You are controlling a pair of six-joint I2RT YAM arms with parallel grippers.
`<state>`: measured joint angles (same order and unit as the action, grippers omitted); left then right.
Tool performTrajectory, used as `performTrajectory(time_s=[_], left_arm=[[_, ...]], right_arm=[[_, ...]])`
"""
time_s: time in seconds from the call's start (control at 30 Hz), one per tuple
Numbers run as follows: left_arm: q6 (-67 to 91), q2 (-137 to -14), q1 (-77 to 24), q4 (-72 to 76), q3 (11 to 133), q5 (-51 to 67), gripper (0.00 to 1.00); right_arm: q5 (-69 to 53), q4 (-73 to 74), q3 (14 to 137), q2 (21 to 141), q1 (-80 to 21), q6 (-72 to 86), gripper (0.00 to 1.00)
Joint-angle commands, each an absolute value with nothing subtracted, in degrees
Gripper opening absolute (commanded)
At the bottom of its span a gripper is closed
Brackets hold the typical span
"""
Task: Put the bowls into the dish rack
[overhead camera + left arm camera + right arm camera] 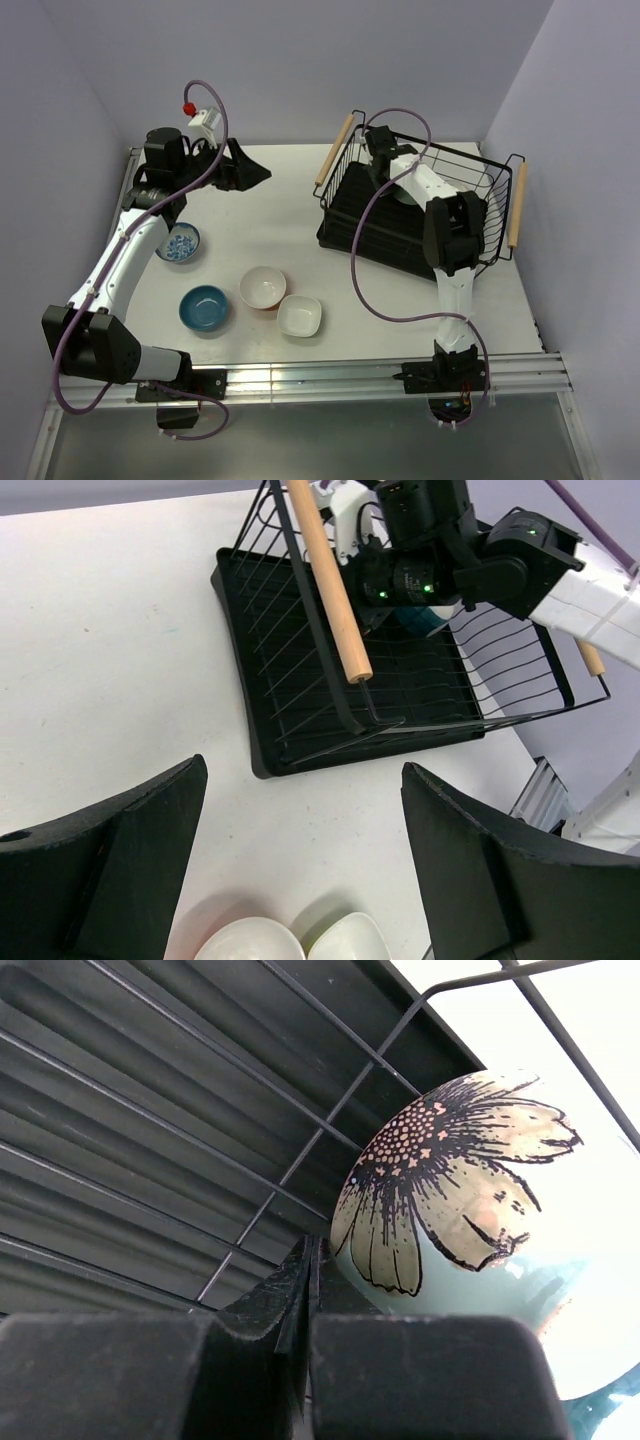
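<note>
My right gripper [315,1252] is sitting closed inside the black wire dish rack [340,215], seemingly on nothing. The flower-printed mint ceramic bowl [470,1190] is leaning just right of its tips. My left gripper [300,860] is hanging wide open, with the round white bowl [250,940] and squarish white bowl [350,938] lying just nearward of it, on the left arm's side.

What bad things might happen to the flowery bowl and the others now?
1. The right gripper seems to pinch the flowered bowl just at its edge, tilted above the dish rack wires; it might slip and clank down.
2. The round white bowl and the squarish bowl sit side by side, so grabbing one may push the other.
3. The left gripper is open and faces the rack; both arms there might bump.
</note>
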<state>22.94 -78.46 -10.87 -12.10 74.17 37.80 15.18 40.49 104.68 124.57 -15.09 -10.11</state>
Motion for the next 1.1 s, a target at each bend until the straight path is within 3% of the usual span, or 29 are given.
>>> performTrajectory(time_s=[0.0,0.4,0.73,1.07], left_arm=[[21.5,-76.3,-10.2,-12.0,73.3,37.3,0.84],[21.2,-75.9,-9.7,-11.6,72.1,37.9,0.84],[21.4,-76.1,-9.7,-11.1,71.9,37.5,0.84],[21.2,-75.8,-9.2,-11.2,71.6,37.4,0.84]], right_arm=[[20.0,39.8,104.2,120.1,-12.0,-11.7,0.00],[11.1,38.7,107.0,117.2,-12.7,-10.1,0.01],[18.7,37.3,115.7,124.6,-13.4,-10.1,0.02],[23.8,36.9,108.2,122.8,-13.0,-14.7,0.01]])
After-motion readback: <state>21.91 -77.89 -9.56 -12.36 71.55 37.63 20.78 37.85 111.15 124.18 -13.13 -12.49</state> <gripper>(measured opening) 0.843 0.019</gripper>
